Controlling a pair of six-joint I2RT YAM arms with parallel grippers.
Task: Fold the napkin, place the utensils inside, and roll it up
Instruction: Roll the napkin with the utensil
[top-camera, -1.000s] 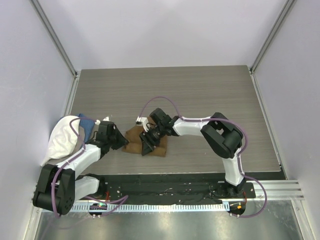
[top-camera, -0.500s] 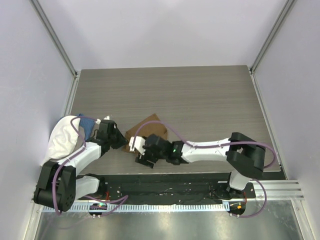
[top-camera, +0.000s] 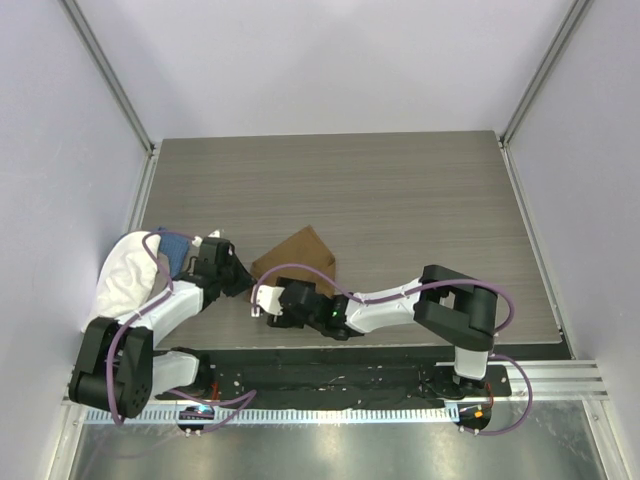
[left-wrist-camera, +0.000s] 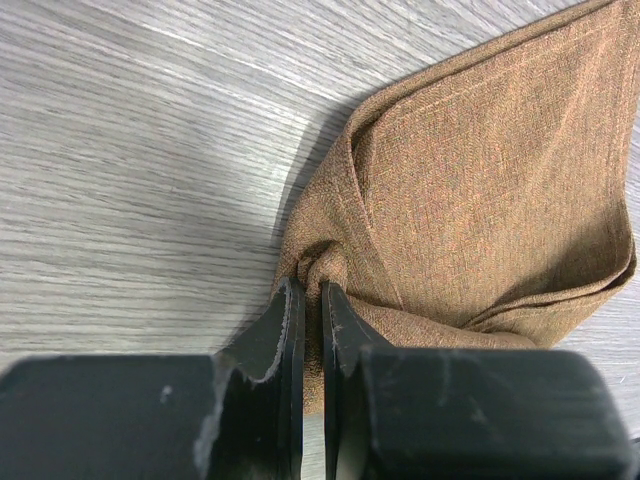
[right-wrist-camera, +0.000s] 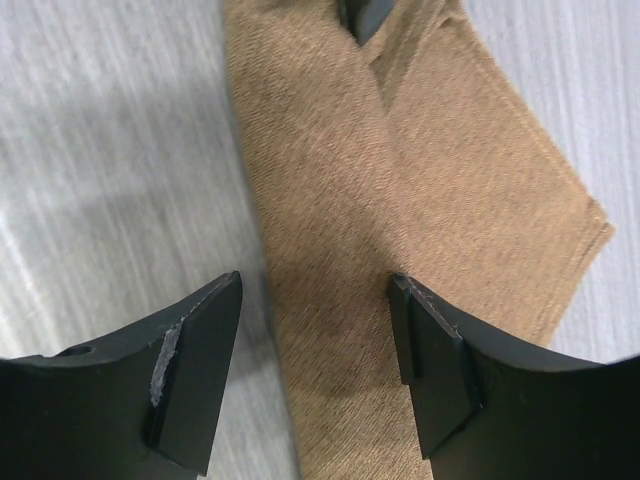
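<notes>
table (top-camera: 400, 190): grey woodgrain | white cloth (top-camera: 122, 280): bunched at left edge | blue cloth (top-camera: 180, 250): against its far side, partly hidden

"How many cloths can you count from there?"

"Three. One tan napkin (top-camera: 300, 258) at the fingertips of my left hand (left-wrist-camera: 308, 292), and one white cloth (top-camera: 118, 282) and one blue cloth (top-camera: 176, 246) back behind that hand's wrist."

"And hands?"

"Two, both mine. The right hand (right-wrist-camera: 315, 280) is just beside the left."

"Desks?"

"One desk (top-camera: 400, 200), under both hands."
</notes>
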